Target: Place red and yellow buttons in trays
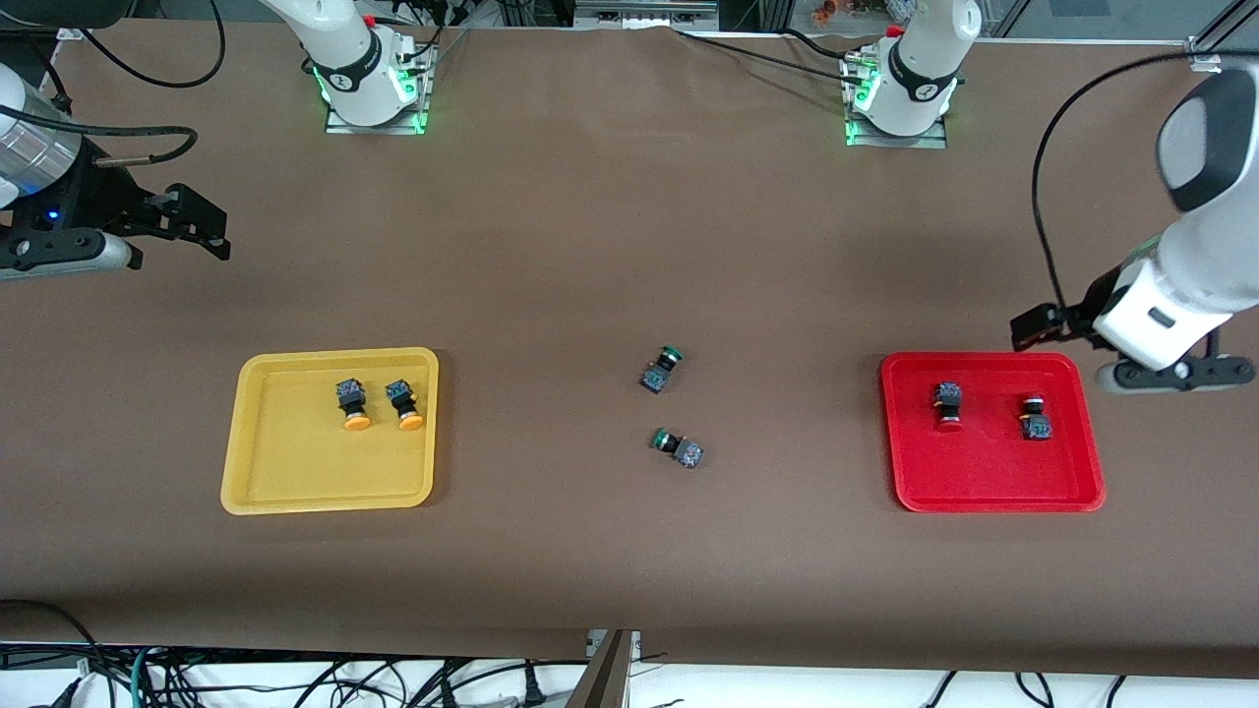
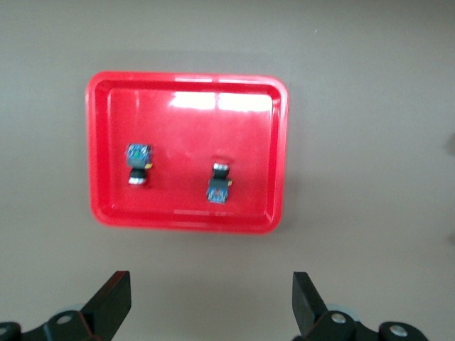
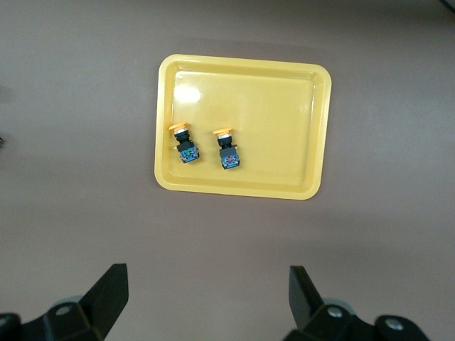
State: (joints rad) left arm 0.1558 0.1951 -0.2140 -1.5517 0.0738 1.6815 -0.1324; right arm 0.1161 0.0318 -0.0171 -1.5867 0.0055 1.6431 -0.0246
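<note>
Two yellow-capped buttons (image 1: 352,404) (image 1: 404,403) lie side by side in the yellow tray (image 1: 246,433); the right wrist view shows them (image 3: 185,144) (image 3: 227,150) in that tray (image 3: 277,121). Two red buttons (image 1: 947,404) (image 1: 1034,418) lie in the red tray (image 1: 989,501). In the left wrist view the same pair (image 2: 138,163) (image 2: 220,183) rests in it (image 2: 103,142). My left gripper (image 1: 1033,326) hangs open and empty over the table by the red tray's corner. My right gripper (image 1: 202,228) hovers open and empty over the table at the right arm's end.
Two green-capped switches (image 1: 662,371) (image 1: 679,449) lie on the brown table between the trays. Cables trail near the arm bases along the table's edge. Open fingers (image 2: 114,298) (image 3: 110,295) frame bare table in both wrist views.
</note>
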